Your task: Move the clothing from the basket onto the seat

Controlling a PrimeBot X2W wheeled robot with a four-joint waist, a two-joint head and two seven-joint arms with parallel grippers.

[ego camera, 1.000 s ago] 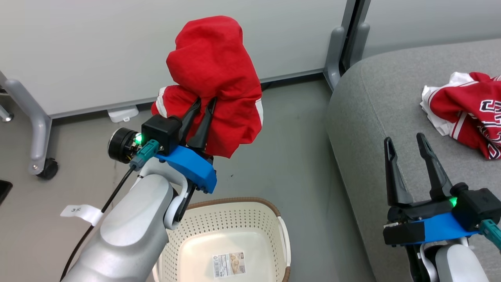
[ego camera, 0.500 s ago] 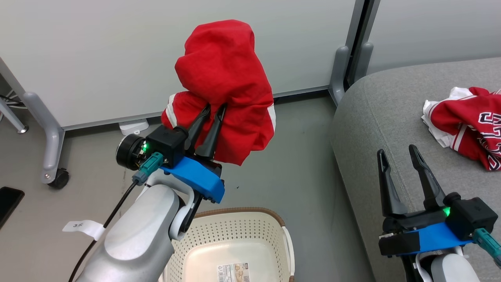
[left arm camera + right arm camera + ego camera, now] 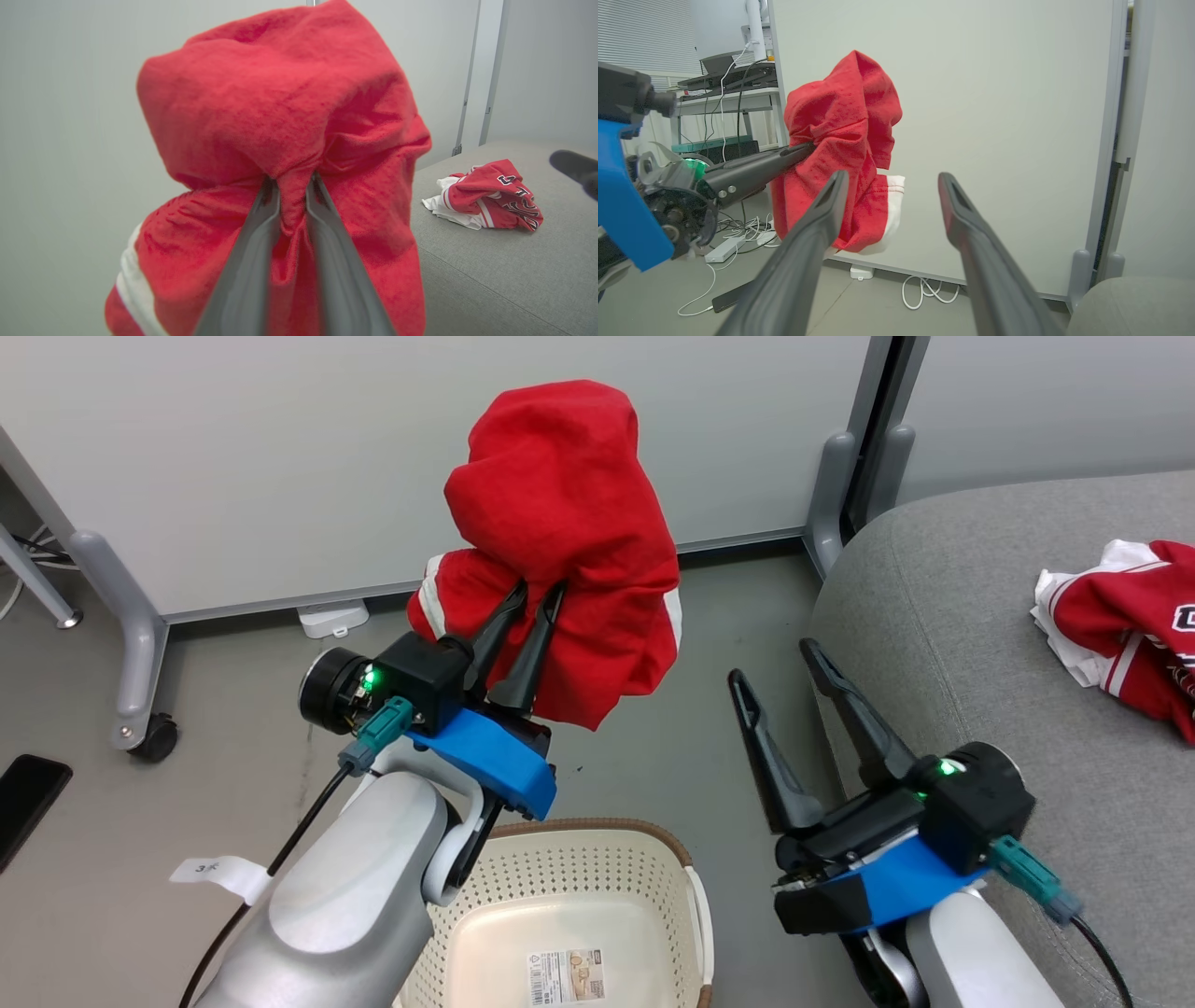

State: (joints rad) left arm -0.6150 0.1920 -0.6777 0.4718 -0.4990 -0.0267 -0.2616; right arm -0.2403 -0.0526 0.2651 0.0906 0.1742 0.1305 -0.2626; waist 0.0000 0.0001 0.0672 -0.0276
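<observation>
A red garment (image 3: 569,513) with white bands hangs bunched in the air above the floor, and my left gripper (image 3: 537,590) is shut on a fold of it. The left wrist view shows the pinch close up, cloth (image 3: 280,102) squeezed in my left gripper (image 3: 292,182). The cream basket (image 3: 686,859) sits below my left arm with only a label on its floor. A second red garment (image 3: 1125,635) with black letters lies crumpled on the grey seat (image 3: 952,616) at the right. My right gripper (image 3: 773,661) stands open over the floor between the held garment and the seat's edge.
A pale partition wall (image 3: 280,448) runs behind, with grey feet (image 3: 834,485) and a castor leg (image 3: 140,653). A black phone (image 3: 28,793) and a white adapter (image 3: 334,618) lie on the floor. Cables (image 3: 924,289) trail along the wall base.
The head camera has turned, shifting the scene rightward. My right gripper has swung left off the seat toward the held garment, still open. The left gripper keeps its hold.
</observation>
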